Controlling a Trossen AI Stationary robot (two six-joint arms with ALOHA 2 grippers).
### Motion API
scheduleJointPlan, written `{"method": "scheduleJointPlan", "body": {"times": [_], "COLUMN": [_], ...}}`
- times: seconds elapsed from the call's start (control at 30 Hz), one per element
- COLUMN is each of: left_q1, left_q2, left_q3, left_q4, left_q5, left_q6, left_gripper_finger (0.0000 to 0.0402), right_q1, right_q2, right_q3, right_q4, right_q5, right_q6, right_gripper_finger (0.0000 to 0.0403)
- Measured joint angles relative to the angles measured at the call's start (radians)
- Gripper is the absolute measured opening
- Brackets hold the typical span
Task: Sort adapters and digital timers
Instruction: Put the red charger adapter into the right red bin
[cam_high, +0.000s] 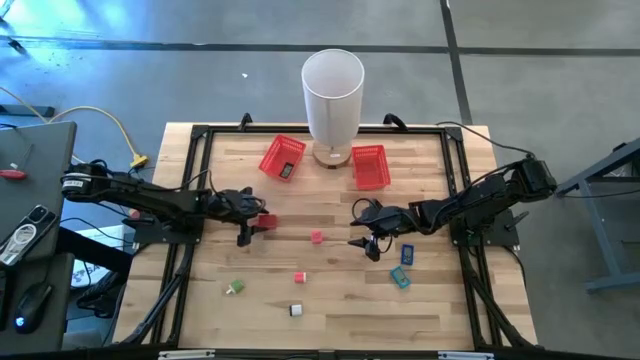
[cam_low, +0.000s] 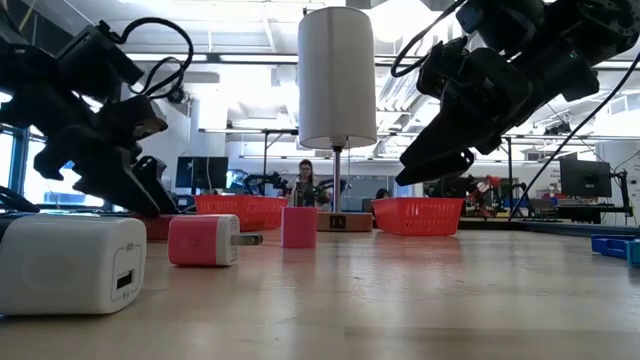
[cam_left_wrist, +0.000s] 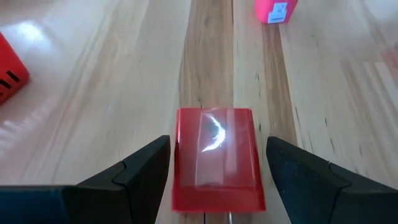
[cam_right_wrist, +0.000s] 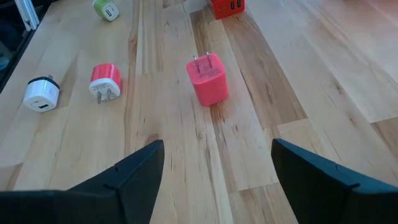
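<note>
Wooden table seen from above, two red baskets at the top. Centre-left, left gripper straddles a red adapter, fingers spread, not touching; closing seems next. Centre-right, right gripper hovers, fingers spread, near a pink adapter

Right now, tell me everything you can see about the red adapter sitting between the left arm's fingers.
The red adapter is a small glossy block, plastic by its look, with a bright glare on its top face. It lies flat on the wooden table, in the gap between the open fingers of the left gripper, with a sliver of space on each side, so nothing grips it. From above it shows at that gripper's tip. Its prongs are visible at its near edge.
</note>
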Motion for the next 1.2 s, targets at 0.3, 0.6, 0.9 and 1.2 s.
{"method": "scheduleJointPlan", "body": {"times": [0.3, 0.6, 0.9, 1.2], "left_q1": [0.0, 0.0, 0.0, 0.0], "left_q2": [0.003, 0.004, 0.004, 0.004], "left_q3": [-0.061, -0.082, -0.082, -0.082], "left_q4": [0.075, 0.115, 0.094, 0.086], "left_q5": [0.012, 0.011, 0.015, 0.015], "left_q6": [-0.01, -0.048, -0.084, -0.146], "left_gripper_finger": [0.0258, 0.0258, 0.0258, 0.0258], "right_q1": [0.0, 0.0, 0.0, 0.0], "right_q2": [0.0, 0.0, 0.0, 0.0], "right_q3": [0.0, 0.0, 0.0, 0.0], "right_q4": [0.0, 0.014, 0.03, 0.03], "right_q5": [0.048, 0.054, 0.053, 0.055], "right_q6": [0.0, 0.0, 0.031, 0.045], "right_gripper_finger": [0.0286, 0.0286, 0.0286, 0.0286]}}
